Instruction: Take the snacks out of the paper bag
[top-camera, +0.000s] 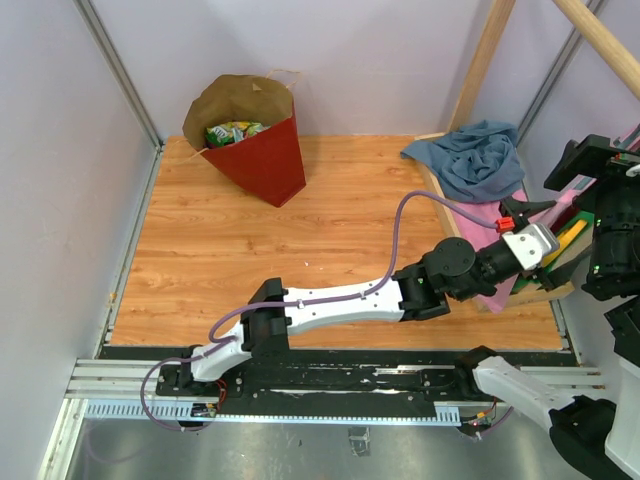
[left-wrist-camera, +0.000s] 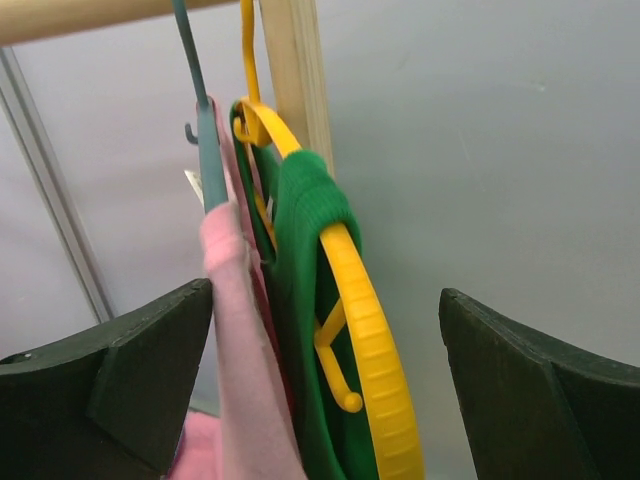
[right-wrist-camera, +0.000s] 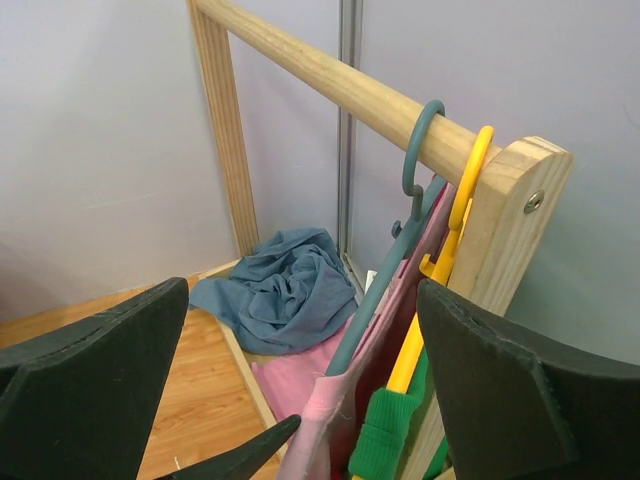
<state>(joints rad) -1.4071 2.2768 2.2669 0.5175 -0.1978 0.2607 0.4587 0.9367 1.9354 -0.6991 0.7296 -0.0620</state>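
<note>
The red paper bag (top-camera: 262, 150) stands tilted at the far left of the wooden table, its brown mouth open upward. Green-yellow snacks (top-camera: 233, 131) show inside it. My left arm reaches across to the right, far from the bag. My left gripper (left-wrist-camera: 325, 295) is open at a clothes rack, with a pink garment (left-wrist-camera: 235, 330), a green garment (left-wrist-camera: 300, 260) and a yellow hanger (left-wrist-camera: 365, 330) between its wide-apart fingers. My right gripper (right-wrist-camera: 302, 290) is open too, held high by the same rack with nothing in it.
A wooden clothes rack (right-wrist-camera: 330, 85) runs along the table's right side, with teal and yellow hangers on its bar. A crumpled blue cloth (top-camera: 475, 155) lies at its far end and pink cloth (right-wrist-camera: 300, 370) on its base. My right arm (top-camera: 610, 230) stands at the right edge.
</note>
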